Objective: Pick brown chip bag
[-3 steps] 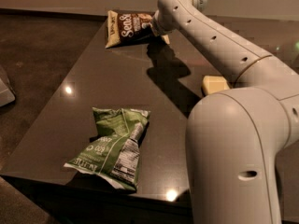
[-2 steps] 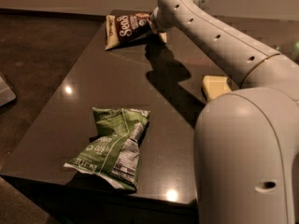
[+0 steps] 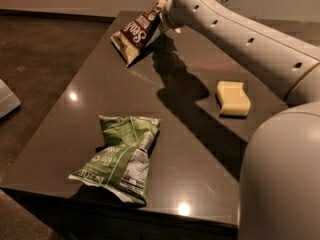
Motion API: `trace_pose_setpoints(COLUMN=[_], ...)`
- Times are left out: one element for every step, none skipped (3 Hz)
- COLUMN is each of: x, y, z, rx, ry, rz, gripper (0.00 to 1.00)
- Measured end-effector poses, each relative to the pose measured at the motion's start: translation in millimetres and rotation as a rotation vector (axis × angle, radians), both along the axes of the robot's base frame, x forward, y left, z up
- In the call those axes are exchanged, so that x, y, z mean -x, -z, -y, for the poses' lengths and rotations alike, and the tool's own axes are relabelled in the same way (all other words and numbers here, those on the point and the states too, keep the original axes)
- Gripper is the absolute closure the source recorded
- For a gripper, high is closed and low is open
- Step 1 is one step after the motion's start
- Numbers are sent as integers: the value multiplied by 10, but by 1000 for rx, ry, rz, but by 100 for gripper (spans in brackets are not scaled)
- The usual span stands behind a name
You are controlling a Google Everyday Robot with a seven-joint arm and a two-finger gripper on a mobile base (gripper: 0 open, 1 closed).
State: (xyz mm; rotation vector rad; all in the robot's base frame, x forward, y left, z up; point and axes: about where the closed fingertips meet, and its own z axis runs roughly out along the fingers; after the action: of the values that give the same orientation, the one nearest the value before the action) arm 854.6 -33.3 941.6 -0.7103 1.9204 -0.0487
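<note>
Arm in white casing is stretched from the near right across to the far end of the dark table; its shadow is cast down the tabletop. Near the front edge the green bag is laid, crumpled and label up, well apart from the work; the brown chip bag is found at the far end, just left of the arm's tip. Its long axis is slanted from a low near-left corner, which seems to touch the table, up to a far-right end that is met by the gripper. A pale yellow block is set on the right, below the arm. The gripper is mostly hidden by the wrist; how wide it is set cannot be told, but the bag is gripped. The raised end shows a hold; a straight lift would be called for next, provided the grip is sound.
</note>
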Motion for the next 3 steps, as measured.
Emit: trace_pose_setpoints(x=[242,422,506], y=[-248,-435,-555], z=[85,150,204], rx=[-45,-118,-152], ry=[-20,-43,-48], rz=[94,198,254], gripper=[100,100,100])
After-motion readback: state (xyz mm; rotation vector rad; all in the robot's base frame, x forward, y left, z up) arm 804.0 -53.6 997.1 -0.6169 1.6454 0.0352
